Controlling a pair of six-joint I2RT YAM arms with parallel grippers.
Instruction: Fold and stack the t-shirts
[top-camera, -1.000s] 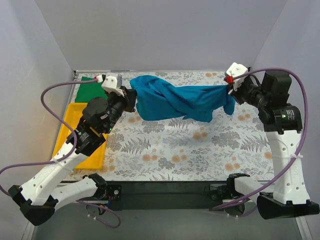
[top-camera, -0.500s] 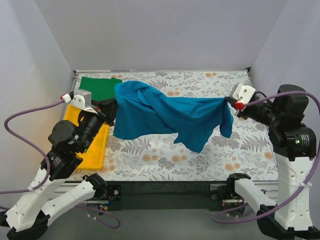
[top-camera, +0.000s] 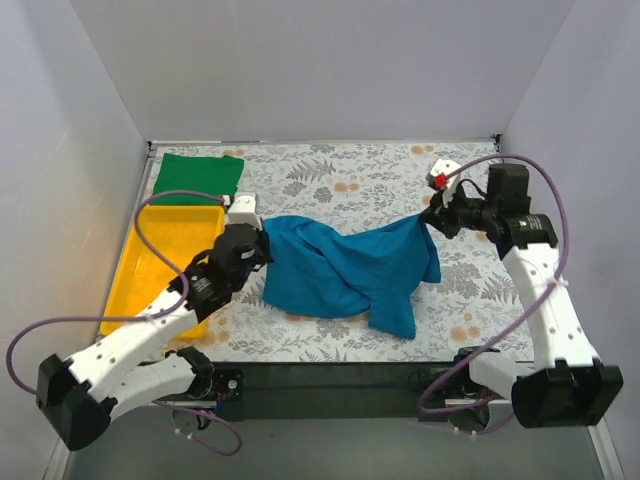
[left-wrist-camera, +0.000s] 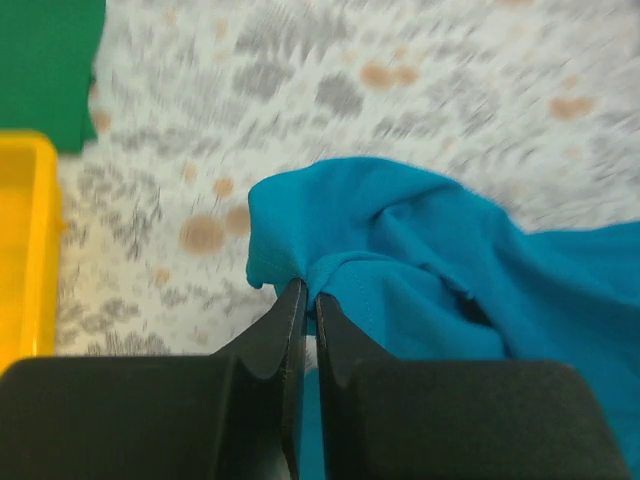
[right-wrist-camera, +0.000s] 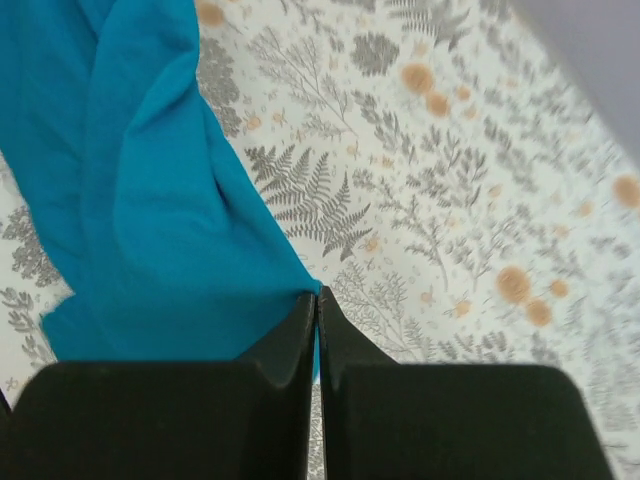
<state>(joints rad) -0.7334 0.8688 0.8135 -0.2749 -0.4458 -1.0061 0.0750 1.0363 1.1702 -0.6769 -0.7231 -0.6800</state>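
Surface: floral-print cloth (top-camera: 300, 330) covers the table, plain grey walls on three sides, both arm bases at the near edge.
Teal shirt: teal-blue cotton t-shirt (top-camera: 340, 270) (left-wrist-camera: 450, 270) (right-wrist-camera: 140, 200) sits mid-table, crumpled and slung between the two pincers. Its lower part looks to rest on the cloth, with one flap reaching toward the near edge.
Left pincer: left gripper (top-camera: 262, 250) (left-wrist-camera: 305, 290) has its fingers pressed together on a bunched fold with a stitched seam at the shirt's left end.
Right pincer: right gripper (top-camera: 432, 215) (right-wrist-camera: 316, 293) is clamped tight on a thin edge at the shirt's right corner, and the fabric falls away from the tips.
Tray: yellow plastic rectangular tray (top-camera: 150, 270) (left-wrist-camera: 20, 250) lies along the left edge, just beside the left arm and apart from the teal shirt.
Green shirt: bright green t-shirt (top-camera: 200, 178) (left-wrist-camera: 45, 60) is folded flat in the far-left corner, just beyond the tray.
Change: a second ago the teal shirt was stretched taut in the air near the far side. Half a second ago it hung spread wide, with the left arm over the tray. Now both arms are lower and closer together, the shirt is slack and down at the cloth, and both grips are unchanged.
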